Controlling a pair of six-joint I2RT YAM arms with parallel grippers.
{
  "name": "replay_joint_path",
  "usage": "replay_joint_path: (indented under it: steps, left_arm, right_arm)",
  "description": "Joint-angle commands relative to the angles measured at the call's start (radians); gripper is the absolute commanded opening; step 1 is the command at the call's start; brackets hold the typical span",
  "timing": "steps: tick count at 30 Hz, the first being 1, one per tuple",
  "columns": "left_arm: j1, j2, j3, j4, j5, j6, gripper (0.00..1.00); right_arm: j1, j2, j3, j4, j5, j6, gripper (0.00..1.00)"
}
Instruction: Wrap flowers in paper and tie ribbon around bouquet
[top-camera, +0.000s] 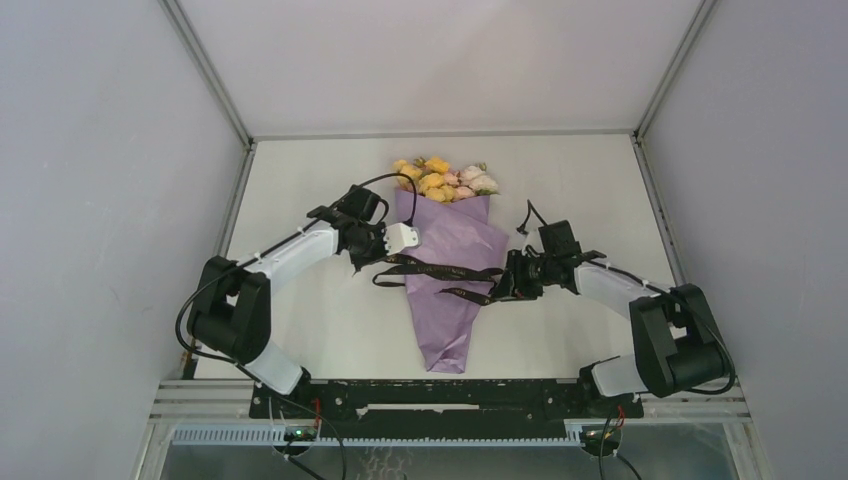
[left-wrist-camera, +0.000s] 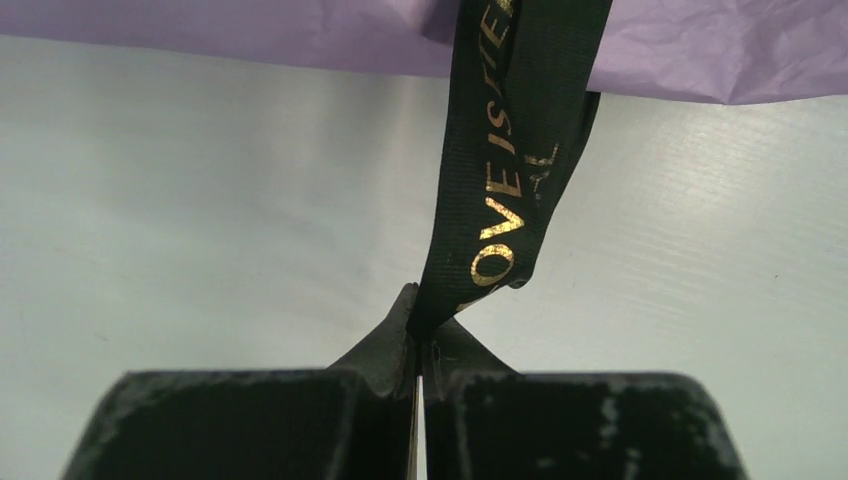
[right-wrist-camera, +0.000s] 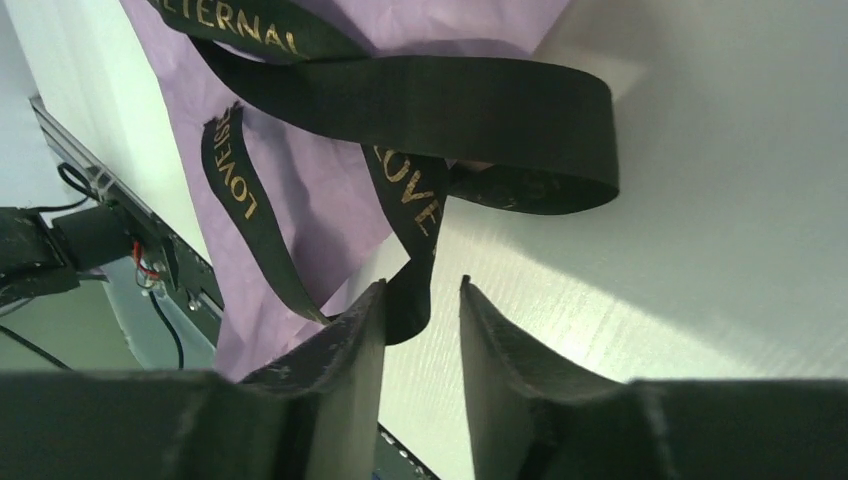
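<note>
At frame centre, arms angled inward, left gripper (left-wrist-camera: 420, 325) pinches black gold-lettered fabric ribbon (left-wrist-camera: 500, 200); right gripper (right-wrist-camera: 422, 300) stands narrowly parted.

You are looking at the ribbon (left-wrist-camera: 505, 170) showing as finely woven black cloth, matt, with shiny gold lettering printed on it. The paper (right-wrist-camera: 310, 210) is looking thin, lilac and crinkled, with a soft, dull sheen. The table (left-wrist-camera: 200, 220) is showing a smooth off-white surface with a faint fine-lined texture. The left gripper (left-wrist-camera: 425, 320) and the right gripper (right-wrist-camera: 422, 285) are looking like matt black plastic, rough and scuffed with pale specks. The arm shells (top-camera: 300, 250) are gleaming as smooth white and black plastic.
</note>
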Motion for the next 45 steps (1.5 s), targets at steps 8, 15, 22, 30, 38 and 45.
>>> replay_joint_path:
  steps: [8, 15, 22, 30, 38, 45]
  left_arm:
    - [-0.006, -0.031, 0.017, -0.001, 0.057, -0.038, 0.00]
    - [-0.005, -0.050, 0.032, 0.023, -0.001, -0.079, 0.00]
    - [0.056, -0.063, 0.012, 0.089, -0.243, -0.121, 0.00]
    - [0.238, -0.017, -0.069, 0.192, -0.535, -0.118, 0.00]
    - [0.558, -0.052, -0.133, 0.263, -0.554, -0.092, 0.00]
    - [0.766, 0.008, -0.112, 0.358, -0.598, -0.034, 0.00]
  right_arm:
    - [0.044, 0.038, -0.036, 0.257, 0.012, 0.282, 0.52]
    - [0.036, 0.132, -0.036, 0.376, -0.114, 0.329, 0.04]
    - [-0.109, -0.016, -0.036, 0.118, -0.032, 0.177, 0.00]
    - [-0.407, -0.055, -0.073, 0.100, -0.091, 0.113, 0.00]
    - [-0.884, -0.104, -0.296, 0.413, -0.205, 0.268, 0.00]
    - [-1.202, -0.176, -0.397, 0.509, -0.229, 0.339, 0.00]
